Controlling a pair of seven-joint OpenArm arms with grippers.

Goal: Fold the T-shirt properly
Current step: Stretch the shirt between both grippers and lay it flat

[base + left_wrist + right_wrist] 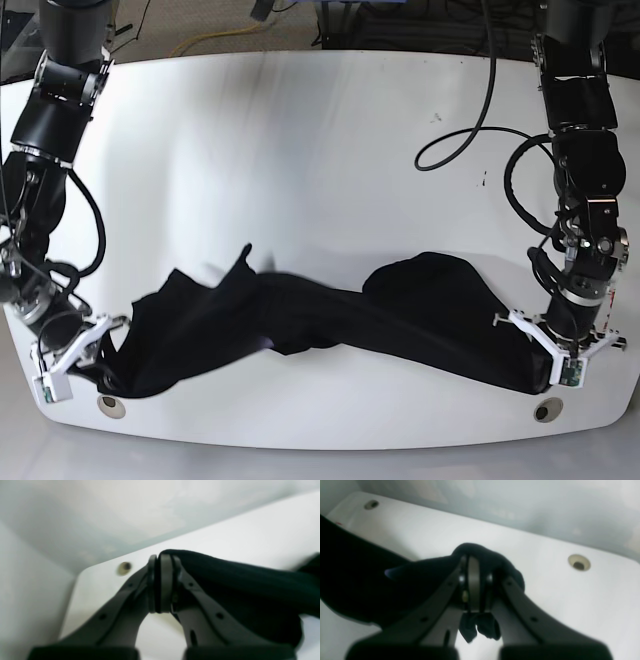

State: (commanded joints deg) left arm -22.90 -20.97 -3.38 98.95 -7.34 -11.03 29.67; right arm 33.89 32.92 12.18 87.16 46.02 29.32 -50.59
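Limp black T-shirt (330, 325) slung across the white desk (300, 130) near edge, pinched at opposite ends by left gripper (161, 585) and right gripper (473, 585); soft, sagging, best gripped at hems.

A white, smooth-topped table with rounded corners (330, 130) carries a large black cloth T-shirt (320, 320), which lies crumpled in a long band along the near edge, reaching almost from one near corner to the other.
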